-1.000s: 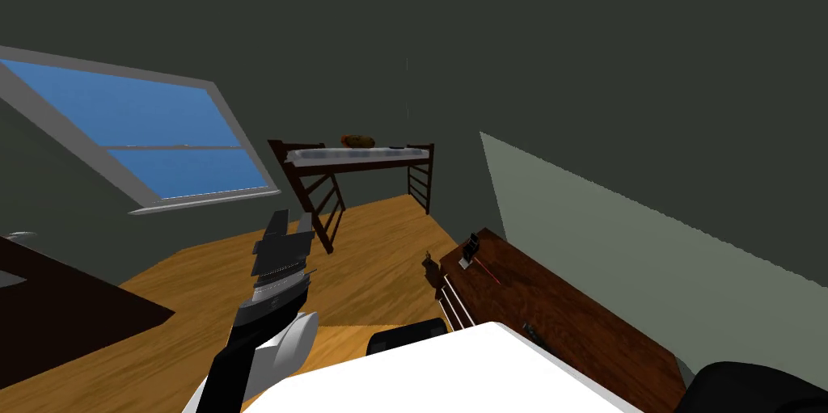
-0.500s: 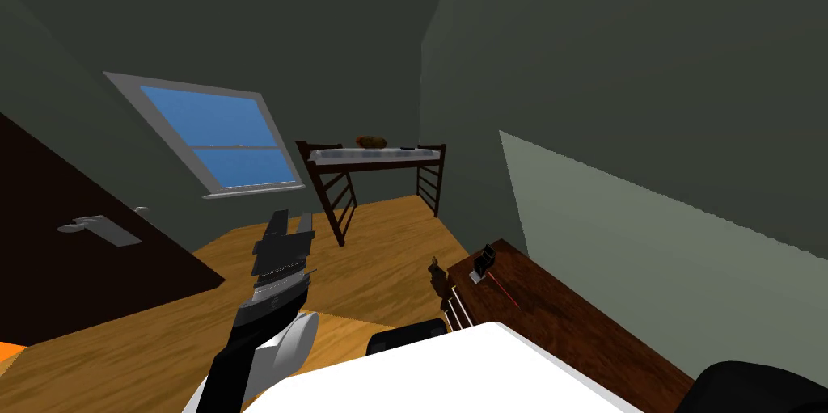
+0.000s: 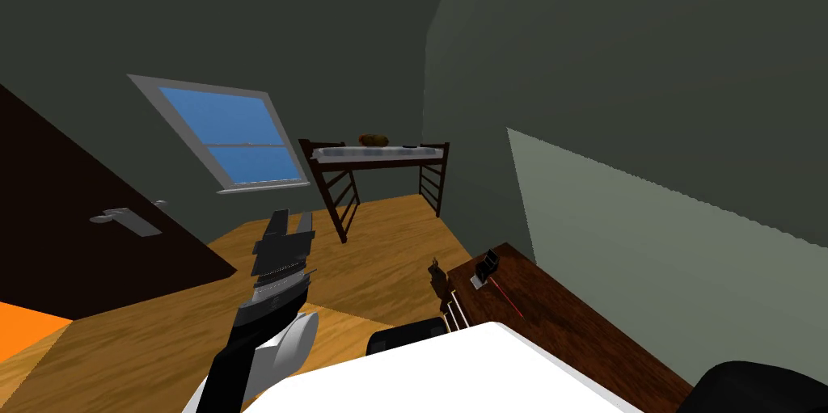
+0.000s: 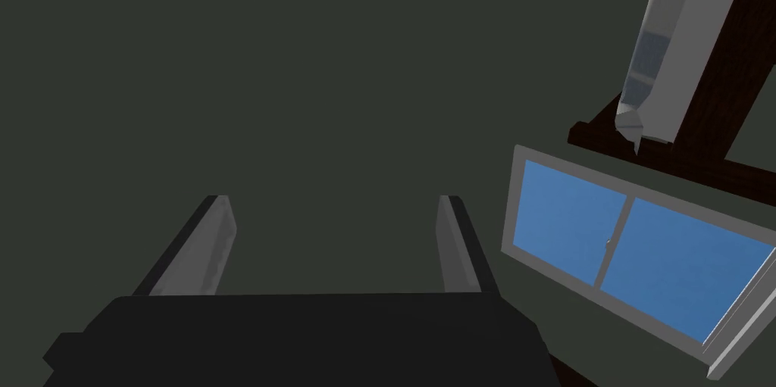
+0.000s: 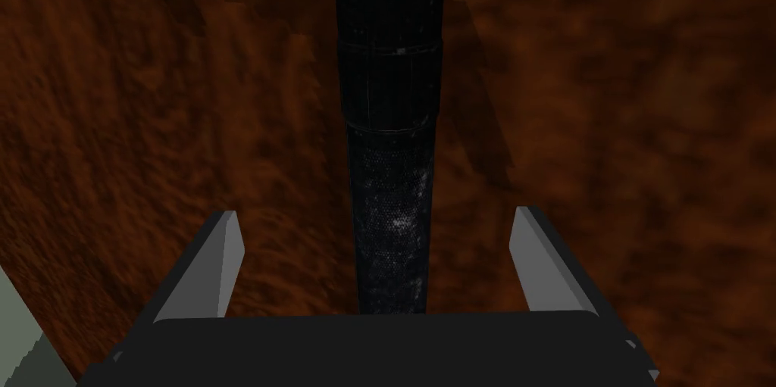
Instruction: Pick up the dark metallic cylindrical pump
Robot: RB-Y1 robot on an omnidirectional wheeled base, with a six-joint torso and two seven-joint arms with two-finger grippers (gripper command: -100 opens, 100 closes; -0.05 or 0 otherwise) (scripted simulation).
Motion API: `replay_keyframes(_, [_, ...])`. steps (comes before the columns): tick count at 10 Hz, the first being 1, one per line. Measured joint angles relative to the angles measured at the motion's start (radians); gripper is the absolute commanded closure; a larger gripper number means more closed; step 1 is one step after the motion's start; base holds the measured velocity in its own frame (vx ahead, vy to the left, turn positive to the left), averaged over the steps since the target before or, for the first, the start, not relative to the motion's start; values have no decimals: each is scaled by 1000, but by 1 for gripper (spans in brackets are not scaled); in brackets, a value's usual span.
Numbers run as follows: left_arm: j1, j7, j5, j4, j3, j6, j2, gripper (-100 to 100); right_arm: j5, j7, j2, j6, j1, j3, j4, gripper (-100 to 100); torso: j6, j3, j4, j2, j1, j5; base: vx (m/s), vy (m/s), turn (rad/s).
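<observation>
The dark cylindrical pump [image 5: 390, 140] lies on a reddish-brown wooden top [image 5: 621, 140] and runs lengthwise away from my right hand. My right gripper [image 5: 377, 214] is open and hangs just over the pump's near end, one finger on each side and neither touching it. The shaft is speckled black, with a smoother banded section further along. My left gripper [image 3: 288, 225] is raised over the floor left of my chest, and its fingers [image 4: 218, 242] stand open with nothing between them.
A brown wooden table [image 3: 566, 327] runs along the wall to my right, carrying a small dark object [image 3: 487, 263] and a thin red stick [image 3: 506, 296]. Far ahead stands a dark bunk bed [image 3: 376, 156]. A dark door with a handle [image 3: 125, 219] is on the left.
My head view has swung, so the window and bed slid right and the dark door with its handle came into view on the left. The left arm keeps its pose.
</observation>
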Motion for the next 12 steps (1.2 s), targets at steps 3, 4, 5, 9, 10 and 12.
replay_keyframes(3, [0,0,0,0,0,0,0,0,7,6,21,8,-18,-4,18,100,0,-1,0,-2,4,1,-12,-18,5])
replay_keyframes(4, [0,0,0,0,0,0,0,0,7,6,21,8,-18,-4,18,100,0,-1,0,-3,4,1,0,0,0])
replay_keyframes(5, [0,0,0,0,0,0,0,0,7,7,20,8,-18,-4,19,100,0,-2,0,-3,4,1,0,0,0])
replay_keyframes(9, [0,0,0,0,0,0,0,0,36,12,21,-19,-10,-44,34,100,1,-3,-1,-6,9,2,35,44,-34])
replay_keyframes(10, [0,0,0,0,0,0,0,0,25,11,4,-29,1,-36,24,100,1,-4,-1,-7,11,2,53,75,-23])
replay_keyframes(12, [0,0,0,0,0,0,0,0,-1,-1,-24,-22,27,-8,-17,0,0,-3,-1,-5,8,2,13,18,-5])
